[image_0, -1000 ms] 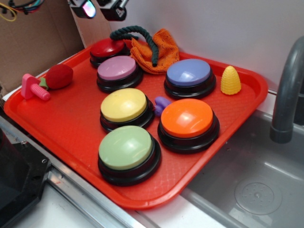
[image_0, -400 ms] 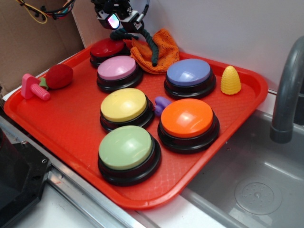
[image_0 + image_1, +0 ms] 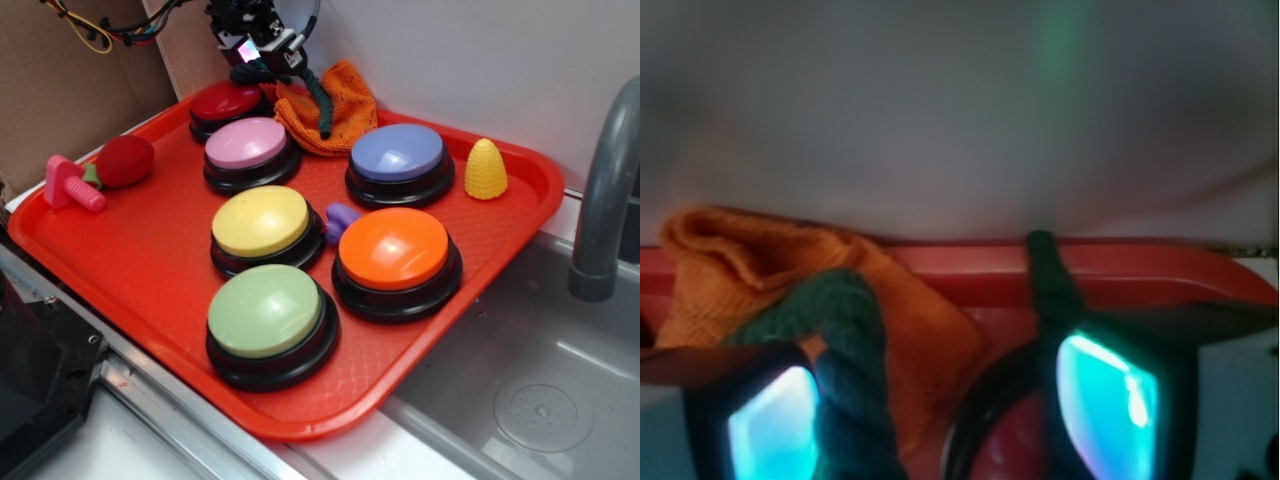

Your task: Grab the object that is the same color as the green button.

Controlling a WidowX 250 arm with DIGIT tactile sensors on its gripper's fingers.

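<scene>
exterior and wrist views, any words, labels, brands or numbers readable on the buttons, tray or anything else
No readable text in either view.
The green button and the other domed buttons have plain tops.
The red tray shows only a woven texture.
The claw over the green rope shows glowing pads, no lettering.
The wrist view is too blurred to read.

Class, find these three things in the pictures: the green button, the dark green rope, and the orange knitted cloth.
green button [image 3: 264, 310], exterior view, centre of its pale dome.
dark green rope [image 3: 321, 100], exterior view, on the strand trailing over the cloth.
orange knitted cloth [image 3: 715, 258], wrist view, on its raised left fold.
</scene>
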